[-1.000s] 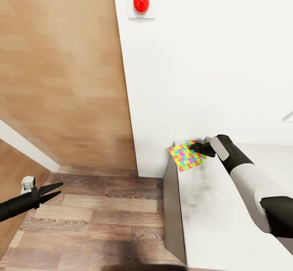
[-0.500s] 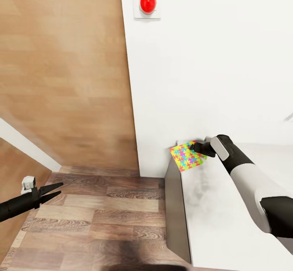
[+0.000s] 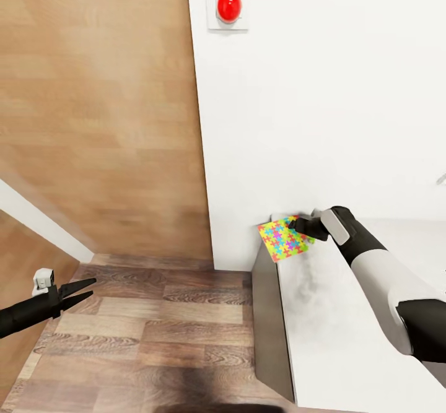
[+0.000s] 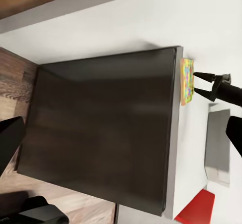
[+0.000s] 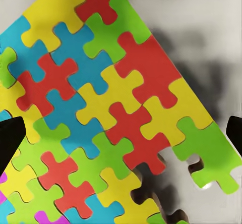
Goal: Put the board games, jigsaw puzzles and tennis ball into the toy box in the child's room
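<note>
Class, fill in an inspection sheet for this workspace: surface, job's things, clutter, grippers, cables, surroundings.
Surface: white table with a dark side panel, smudgy shadows on top.
Job's things: one jigsaw puzzle at the table's far corner, overhanging the edge.
Clutter: a grey flat thing and a red thing on the table, unidentifiable.
Grippers: right gripper open, fingers either side of the puzzle; left gripper open and empty above the floor.
Cables: nothing seen.
Surroundings: white wall with a red button, wooden door, plank floor.

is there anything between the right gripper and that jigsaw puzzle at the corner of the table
Nothing visible. The right gripper sits right at the jigsaw puzzle, its open fingers straddling the puzzle's edge at the table corner.
</note>
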Available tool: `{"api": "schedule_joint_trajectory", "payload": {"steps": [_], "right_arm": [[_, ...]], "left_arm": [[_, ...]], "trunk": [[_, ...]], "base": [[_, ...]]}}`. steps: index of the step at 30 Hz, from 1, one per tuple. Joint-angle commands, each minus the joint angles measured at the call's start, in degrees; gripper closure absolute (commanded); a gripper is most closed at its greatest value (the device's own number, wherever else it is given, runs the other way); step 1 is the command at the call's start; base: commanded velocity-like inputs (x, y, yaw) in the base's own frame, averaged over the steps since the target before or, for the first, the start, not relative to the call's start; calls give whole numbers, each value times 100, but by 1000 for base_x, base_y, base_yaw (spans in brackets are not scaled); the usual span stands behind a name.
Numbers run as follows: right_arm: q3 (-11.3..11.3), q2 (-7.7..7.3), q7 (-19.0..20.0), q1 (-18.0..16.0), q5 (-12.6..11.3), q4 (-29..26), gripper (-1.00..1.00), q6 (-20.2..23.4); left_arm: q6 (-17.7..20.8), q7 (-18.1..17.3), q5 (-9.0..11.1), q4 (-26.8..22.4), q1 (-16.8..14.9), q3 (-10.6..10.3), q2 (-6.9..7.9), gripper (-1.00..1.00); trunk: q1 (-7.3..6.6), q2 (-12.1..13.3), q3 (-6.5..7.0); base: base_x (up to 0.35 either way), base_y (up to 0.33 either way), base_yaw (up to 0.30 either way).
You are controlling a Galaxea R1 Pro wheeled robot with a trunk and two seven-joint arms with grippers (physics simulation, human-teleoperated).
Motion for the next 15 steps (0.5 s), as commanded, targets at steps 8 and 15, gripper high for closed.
{"api": "schedule_joint_trajectory", "payload": {"steps": [8, 15], "right_arm": [[50, -81, -48, 11, -62, -13, -100, 28], [20, -174, -43, 21, -69, -28, -100, 36]], "left_arm": [[22, -10, 1, -2, -3, 2, 1, -100], [22, -5, 4, -2, -2, 4, 1, -100]], "trunk": [[4, -7, 54], [4, -7, 114]], "base": [[0, 1, -88], [0, 0, -100]]}}
